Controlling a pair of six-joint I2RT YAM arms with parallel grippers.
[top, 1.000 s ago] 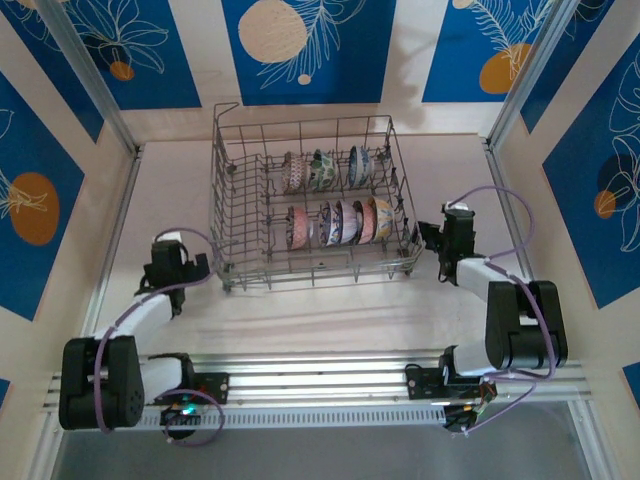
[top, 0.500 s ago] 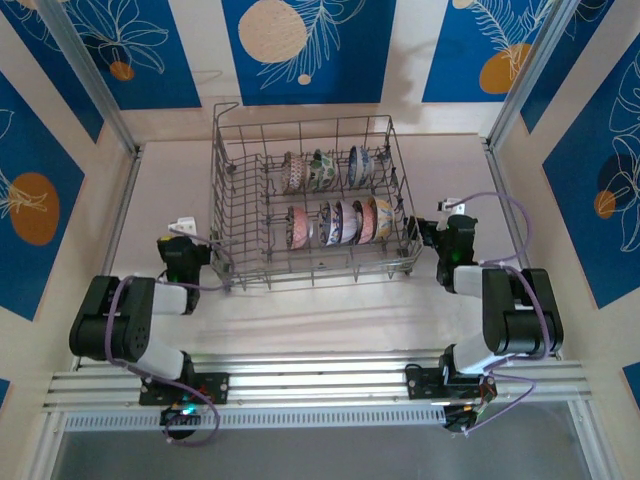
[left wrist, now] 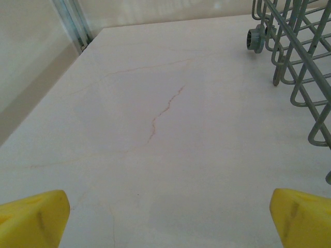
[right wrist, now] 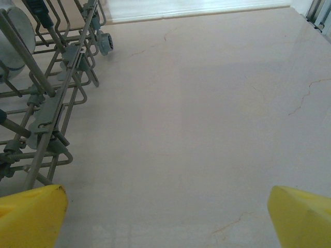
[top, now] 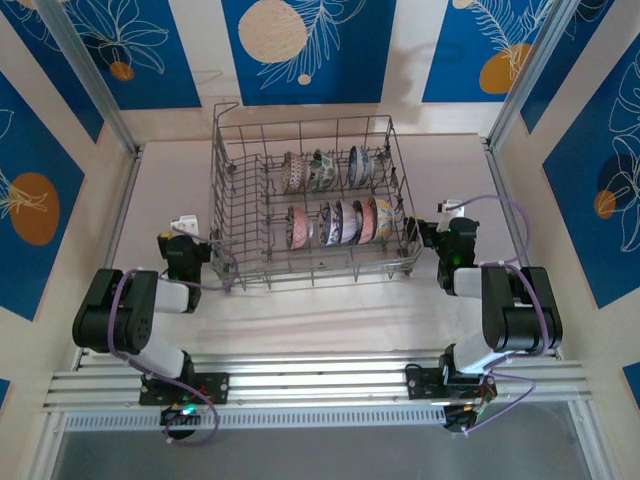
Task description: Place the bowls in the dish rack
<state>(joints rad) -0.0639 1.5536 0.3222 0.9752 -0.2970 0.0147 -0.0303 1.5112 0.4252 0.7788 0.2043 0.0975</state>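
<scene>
The grey wire dish rack (top: 318,267) stands in the middle of the table. Several painted bowls stand on edge between its tines, in a back row (top: 322,170) and a front row (top: 345,221). My left gripper (top: 186,247) hovers by the rack's front left corner. In the left wrist view it (left wrist: 169,222) is open, with bare table between the yellow fingers (left wrist: 32,219). My right gripper (top: 447,235) sits by the rack's front right corner. It (right wrist: 165,217) is open too, and its fingers (right wrist: 302,216) hold nothing.
The rack's wire side (left wrist: 297,57) rises to the right of my left gripper, and its other side (right wrist: 49,93) to the left of my right gripper. Pale marbled tabletop (top: 320,310) lies in front. Metal frame rails (top: 118,215) border the table.
Both arms have shifted. The left gripper slid toward the rack's front left corner and the right gripper settled by the front right corner. Both stayed open.
</scene>
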